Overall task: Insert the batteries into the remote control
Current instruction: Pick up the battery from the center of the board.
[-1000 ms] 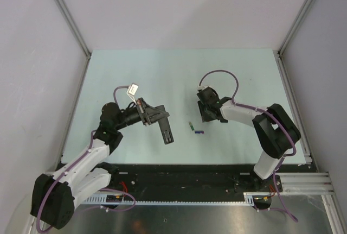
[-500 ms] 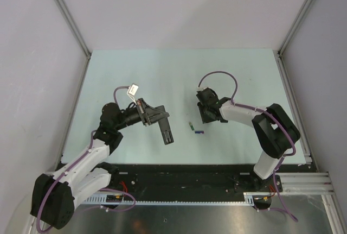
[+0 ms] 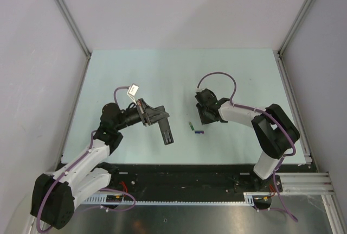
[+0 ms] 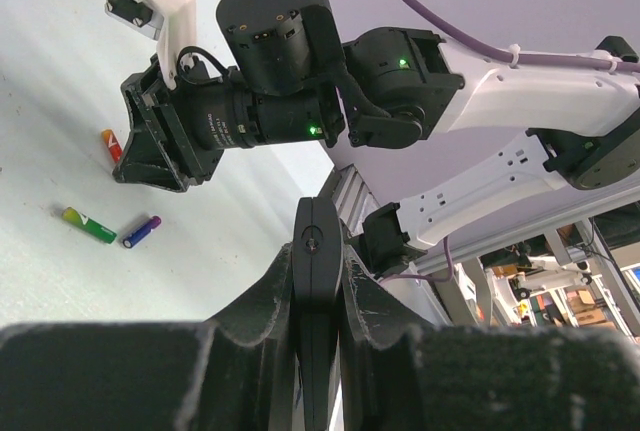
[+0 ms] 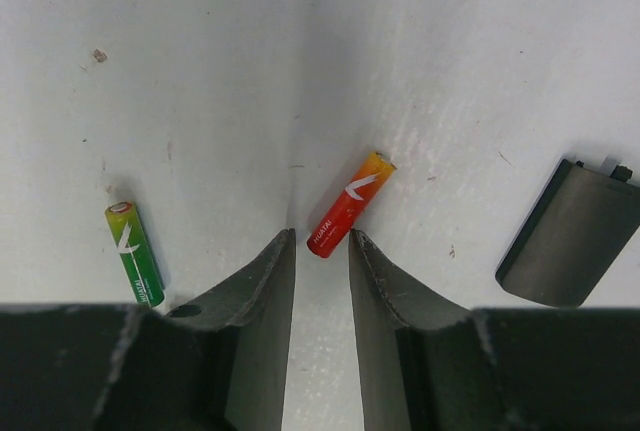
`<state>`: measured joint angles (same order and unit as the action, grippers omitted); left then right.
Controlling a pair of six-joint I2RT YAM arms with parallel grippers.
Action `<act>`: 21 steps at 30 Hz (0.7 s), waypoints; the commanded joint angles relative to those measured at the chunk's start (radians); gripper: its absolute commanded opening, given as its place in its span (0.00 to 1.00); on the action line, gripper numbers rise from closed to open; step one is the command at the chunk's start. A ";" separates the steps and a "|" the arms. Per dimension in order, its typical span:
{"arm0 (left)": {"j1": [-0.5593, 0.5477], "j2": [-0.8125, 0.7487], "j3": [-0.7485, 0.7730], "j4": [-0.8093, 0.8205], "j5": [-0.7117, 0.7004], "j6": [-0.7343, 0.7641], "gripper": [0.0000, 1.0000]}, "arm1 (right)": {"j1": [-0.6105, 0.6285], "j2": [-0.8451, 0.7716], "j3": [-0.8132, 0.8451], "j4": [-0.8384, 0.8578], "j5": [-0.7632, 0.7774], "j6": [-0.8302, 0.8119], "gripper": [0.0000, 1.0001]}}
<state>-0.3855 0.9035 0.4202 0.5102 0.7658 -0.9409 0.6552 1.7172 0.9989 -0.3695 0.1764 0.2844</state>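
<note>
Remote control point(image 3: 166, 131) is clamped edge-on between the left gripper's point(image 4: 318, 286) fingers, its long axis running crosswise to the fingers. Red battery point(image 5: 350, 205) lies diagonally just ahead of the right gripper's point(image 5: 321, 251) narrowly parted, empty jaws, with the green battery point(image 5: 135, 254) off to one side.

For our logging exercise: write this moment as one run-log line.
left gripper: shut on remote control | right gripper: open at red battery | green battery: on table
</note>
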 commanded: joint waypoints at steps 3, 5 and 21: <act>0.002 -0.009 -0.008 0.030 0.013 0.019 0.00 | -0.020 0.012 0.035 0.006 -0.009 0.035 0.33; 0.002 -0.006 -0.006 0.030 0.012 0.019 0.00 | -0.023 0.012 0.035 0.006 -0.009 0.045 0.34; 0.004 -0.006 -0.008 0.030 0.010 0.021 0.00 | -0.029 0.010 0.035 -0.046 0.009 0.061 0.27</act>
<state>-0.3855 0.9051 0.4198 0.5102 0.7658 -0.9409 0.6296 1.7241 1.0065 -0.3779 0.1692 0.3286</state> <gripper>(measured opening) 0.209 0.273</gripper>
